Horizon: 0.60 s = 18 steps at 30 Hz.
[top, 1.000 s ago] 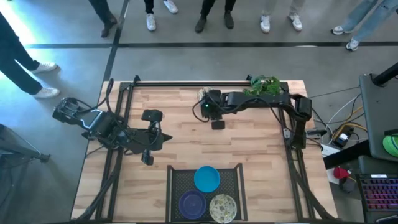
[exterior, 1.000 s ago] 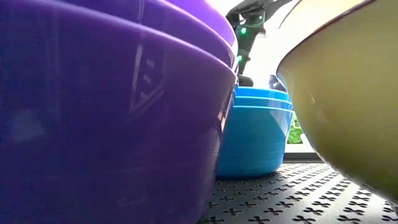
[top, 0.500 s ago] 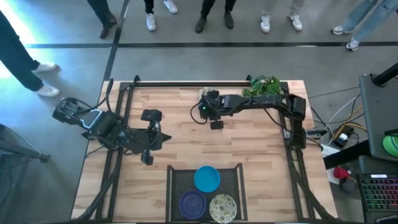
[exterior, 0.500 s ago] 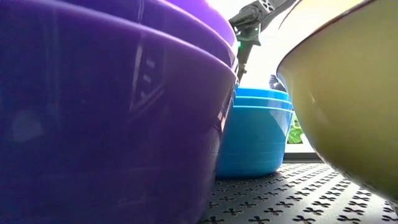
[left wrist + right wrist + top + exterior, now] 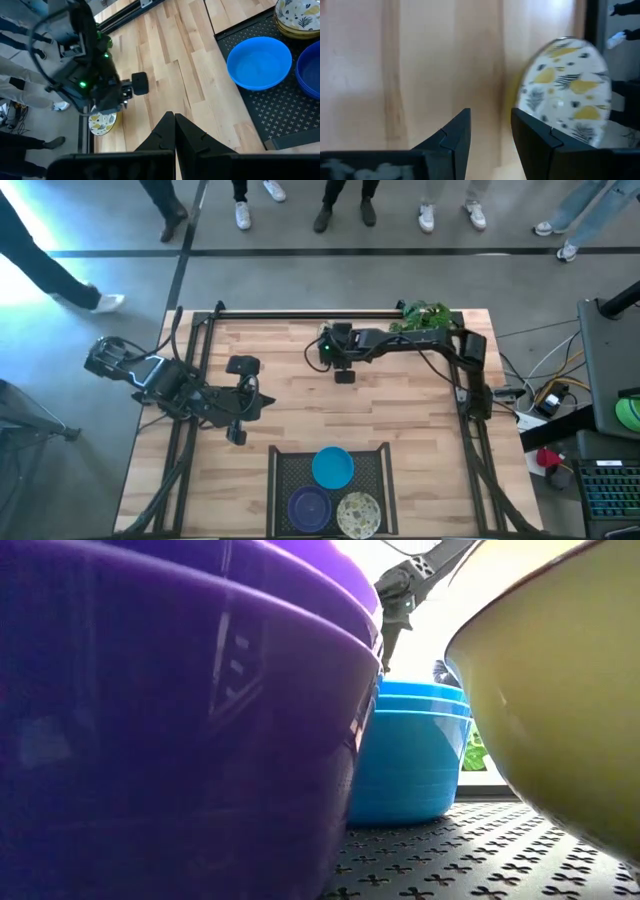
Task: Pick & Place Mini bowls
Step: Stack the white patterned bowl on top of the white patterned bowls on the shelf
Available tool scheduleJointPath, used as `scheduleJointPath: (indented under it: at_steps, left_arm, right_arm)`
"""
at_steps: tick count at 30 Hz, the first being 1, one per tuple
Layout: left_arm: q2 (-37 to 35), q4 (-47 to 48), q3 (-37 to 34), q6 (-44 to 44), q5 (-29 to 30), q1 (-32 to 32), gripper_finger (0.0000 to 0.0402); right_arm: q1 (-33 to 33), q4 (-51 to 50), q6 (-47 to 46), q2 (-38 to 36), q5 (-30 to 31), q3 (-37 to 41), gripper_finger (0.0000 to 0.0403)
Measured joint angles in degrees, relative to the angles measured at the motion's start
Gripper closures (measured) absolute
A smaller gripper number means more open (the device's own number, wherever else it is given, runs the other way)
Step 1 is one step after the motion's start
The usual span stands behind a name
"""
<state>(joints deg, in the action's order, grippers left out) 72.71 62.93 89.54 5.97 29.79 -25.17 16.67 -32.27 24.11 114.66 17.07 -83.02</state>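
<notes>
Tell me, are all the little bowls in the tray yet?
Almost. The blue bowl, purple bowl and patterned bowl already sit in the tray. One more patterned bowl still lies on the table by the far edge. The right claw is open just beside it, not holding it. The left claw waits shut.

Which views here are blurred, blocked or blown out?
Low view: the purple bowls and a cream bowl crowd the lens and block most of the table; the background is blown out white. Right wrist view: motion-blurred, the patterned bowl smeared beyond the open right hand. High view: sharp, with glare on the floor at the picture's left. Left wrist view: clear.
</notes>
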Motion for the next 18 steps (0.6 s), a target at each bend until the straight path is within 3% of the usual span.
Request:
scheduleJointPath:
  at_steps: [18]
  left_arm:
    - [0.0,0.14,0.0,-0.02,0.1,0.0,0.0402]
  right_arm:
    - [0.37,2.85,1.82,2.18,1.15,0.0,0.0268]
